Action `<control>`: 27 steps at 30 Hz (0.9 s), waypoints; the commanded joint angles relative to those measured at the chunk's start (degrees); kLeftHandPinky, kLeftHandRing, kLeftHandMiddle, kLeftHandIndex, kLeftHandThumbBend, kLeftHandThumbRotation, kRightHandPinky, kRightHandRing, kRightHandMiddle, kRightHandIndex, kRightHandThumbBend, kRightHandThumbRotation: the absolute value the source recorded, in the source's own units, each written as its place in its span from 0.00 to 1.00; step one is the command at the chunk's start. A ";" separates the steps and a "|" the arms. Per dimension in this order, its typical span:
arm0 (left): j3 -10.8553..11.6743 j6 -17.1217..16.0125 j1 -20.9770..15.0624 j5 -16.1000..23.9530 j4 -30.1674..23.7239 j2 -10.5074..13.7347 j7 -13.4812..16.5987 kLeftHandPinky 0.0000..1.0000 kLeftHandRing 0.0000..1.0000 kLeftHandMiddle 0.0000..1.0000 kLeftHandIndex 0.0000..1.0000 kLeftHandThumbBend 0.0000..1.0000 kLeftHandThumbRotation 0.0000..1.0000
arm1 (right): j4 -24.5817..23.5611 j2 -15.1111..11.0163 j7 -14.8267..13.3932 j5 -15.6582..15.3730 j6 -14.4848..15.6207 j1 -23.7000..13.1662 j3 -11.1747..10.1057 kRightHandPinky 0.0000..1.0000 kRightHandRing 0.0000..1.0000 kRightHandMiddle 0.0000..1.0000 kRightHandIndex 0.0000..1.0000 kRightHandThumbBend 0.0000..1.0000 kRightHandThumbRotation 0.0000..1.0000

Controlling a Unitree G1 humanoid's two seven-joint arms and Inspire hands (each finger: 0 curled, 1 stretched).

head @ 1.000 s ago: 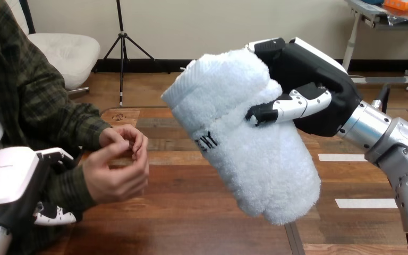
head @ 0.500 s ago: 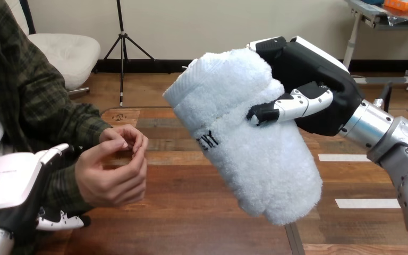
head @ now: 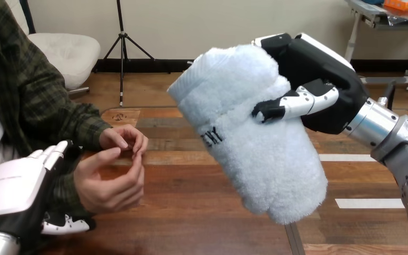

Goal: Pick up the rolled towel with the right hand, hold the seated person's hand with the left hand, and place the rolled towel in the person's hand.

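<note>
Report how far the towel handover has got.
Done: the right hand has the rolled towel off the table, fingers curled round it. In hand: the left hand is at the person's sleeved wrist; a hold cannot be confirmed. Left: the towel is apart from the person's hands, so placing remains.

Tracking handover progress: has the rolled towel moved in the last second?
Yes: the rolled towel shifted slightly right above the table, away from the person's hands.

Seemingly a robotics lab: silver robot arm [head: 398, 149] over a wooden table [head: 180, 218], person [head: 32, 101] seated alongside.
</note>
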 commanded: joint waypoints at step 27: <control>-2.63 -5.88 -4.85 -1.10 8.44 -6.47 20.43 0.47 0.50 0.54 0.56 0.98 0.00 | -0.52 -1.24 -0.81 1.11 0.75 -5.85 -1.60 0.08 0.14 0.21 0.26 0.80 0.00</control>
